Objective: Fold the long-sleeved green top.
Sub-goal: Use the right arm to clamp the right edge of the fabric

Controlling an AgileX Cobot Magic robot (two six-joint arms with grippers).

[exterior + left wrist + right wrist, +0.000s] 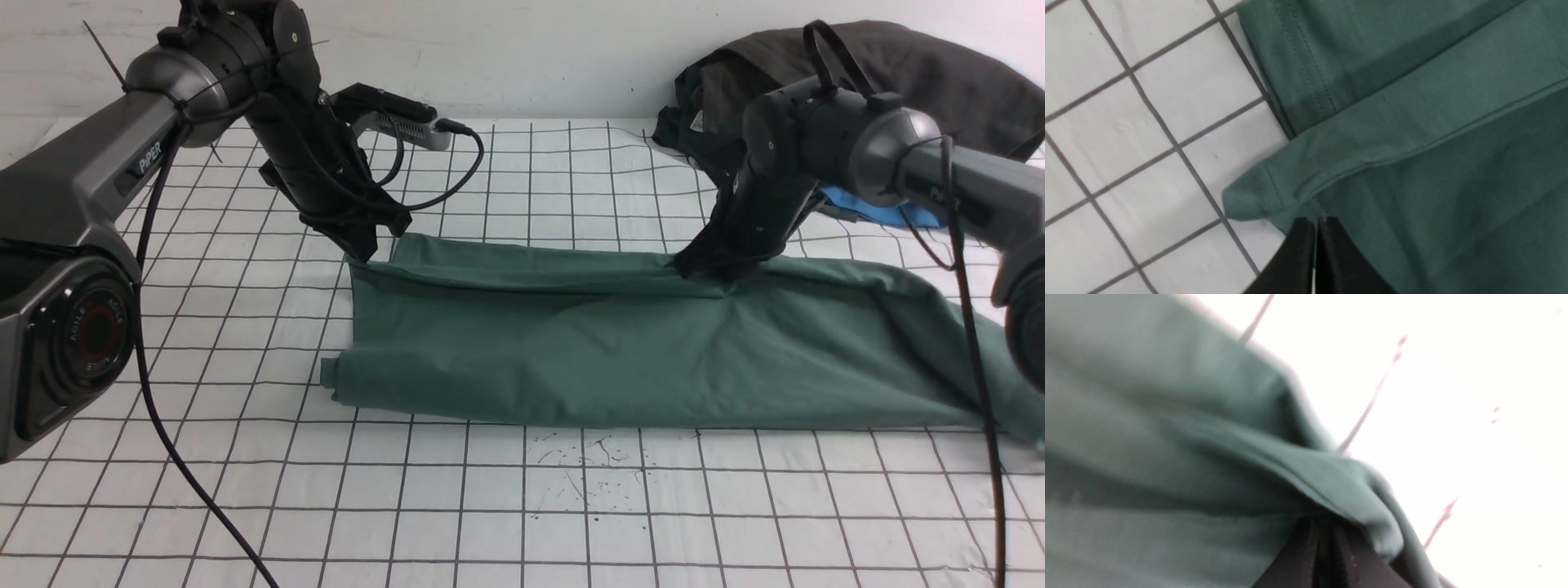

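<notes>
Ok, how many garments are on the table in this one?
3: the green long-sleeved top spread across the middle; a dark garment heaped at the far right; a blue garment by it, mostly behind the right arm. More may lie under that heap.

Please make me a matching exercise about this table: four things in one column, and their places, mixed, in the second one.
1 green long-sleeved top
2 dark garment
3 blue garment
4 left gripper

A heaped at far right
B top's far-left corner
C across the middle
D at the dark garment's near edge

Pairs: 1-C, 2-A, 3-D, 4-B.
</notes>
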